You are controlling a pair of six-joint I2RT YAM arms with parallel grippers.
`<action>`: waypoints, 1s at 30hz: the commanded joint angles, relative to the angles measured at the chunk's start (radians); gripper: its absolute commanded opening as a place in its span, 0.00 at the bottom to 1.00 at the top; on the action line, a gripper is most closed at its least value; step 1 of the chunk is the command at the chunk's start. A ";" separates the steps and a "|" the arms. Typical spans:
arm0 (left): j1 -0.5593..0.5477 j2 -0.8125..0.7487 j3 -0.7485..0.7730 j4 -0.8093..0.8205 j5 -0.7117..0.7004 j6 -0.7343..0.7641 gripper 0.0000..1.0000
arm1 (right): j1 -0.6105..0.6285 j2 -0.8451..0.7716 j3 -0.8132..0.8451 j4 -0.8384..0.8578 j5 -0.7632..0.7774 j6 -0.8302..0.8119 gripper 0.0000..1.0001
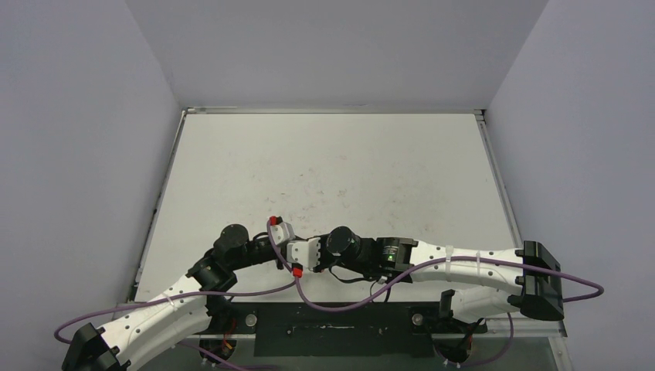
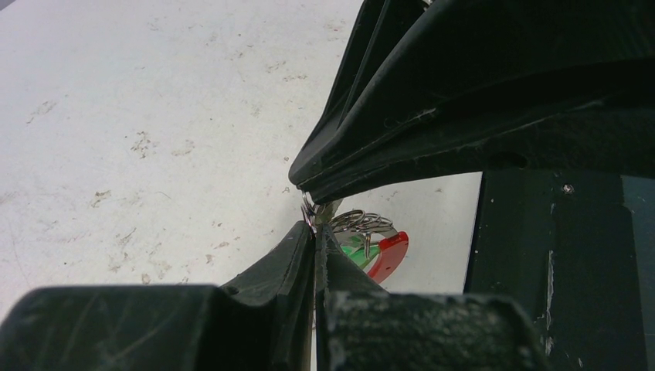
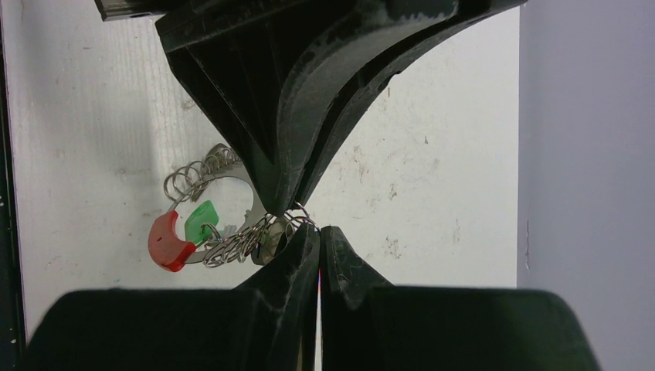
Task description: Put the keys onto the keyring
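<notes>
My two grippers meet tip to tip over the near part of the white table (image 1: pixel 347 170). The keyring (image 3: pixel 228 249), a silvery coil loop with a red section (image 3: pixel 164 244), hangs between them well above the table. My left gripper (image 2: pixel 315 229) is shut, with coil turns pinched at its tips. Coming from the other side, my right gripper (image 3: pixel 318 229) is also shut, a coil turn caught at its tip. One green-headed key (image 3: pixel 202 220) sits inside the loop beside the red section (image 2: pixel 390 255), and a coil turn seems to pass through its head. Its shaft is hidden.
A black base plate (image 1: pixel 332 328) runs along the near table edge, right behind the grippers. Purple cables (image 1: pixel 324 297) loop over it. Grey walls close in the table on the left, right and far sides.
</notes>
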 commanded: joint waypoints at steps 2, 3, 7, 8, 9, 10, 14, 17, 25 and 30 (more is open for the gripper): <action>-0.001 -0.011 0.015 0.080 -0.003 -0.015 0.00 | 0.006 -0.005 -0.005 0.026 0.069 0.010 0.00; -0.002 -0.011 0.015 0.078 -0.003 -0.015 0.00 | 0.006 -0.004 -0.007 0.030 0.069 0.011 0.00; -0.002 -0.010 0.015 0.081 -0.004 -0.015 0.00 | 0.006 0.004 -0.009 0.026 0.073 0.014 0.00; -0.001 -0.011 0.015 0.082 -0.004 -0.015 0.00 | 0.006 0.006 -0.009 0.023 0.074 0.014 0.00; -0.001 -0.011 0.015 0.082 -0.004 -0.015 0.00 | 0.007 0.009 -0.010 0.020 0.074 0.014 0.00; -0.002 -0.011 0.015 0.083 -0.004 -0.015 0.00 | 0.007 0.010 -0.012 0.020 0.073 0.014 0.00; -0.002 -0.010 0.011 0.090 -0.004 -0.019 0.00 | 0.017 0.004 -0.035 0.040 0.081 -0.004 0.00; -0.001 -0.012 0.009 0.095 -0.003 -0.022 0.00 | 0.027 0.013 -0.045 0.050 0.107 -0.012 0.00; -0.001 -0.018 0.005 0.096 -0.004 -0.024 0.00 | 0.035 0.038 -0.043 0.044 0.164 0.006 0.00; -0.001 -0.020 0.003 0.098 -0.003 -0.027 0.00 | 0.035 0.038 -0.057 0.053 0.198 0.033 0.00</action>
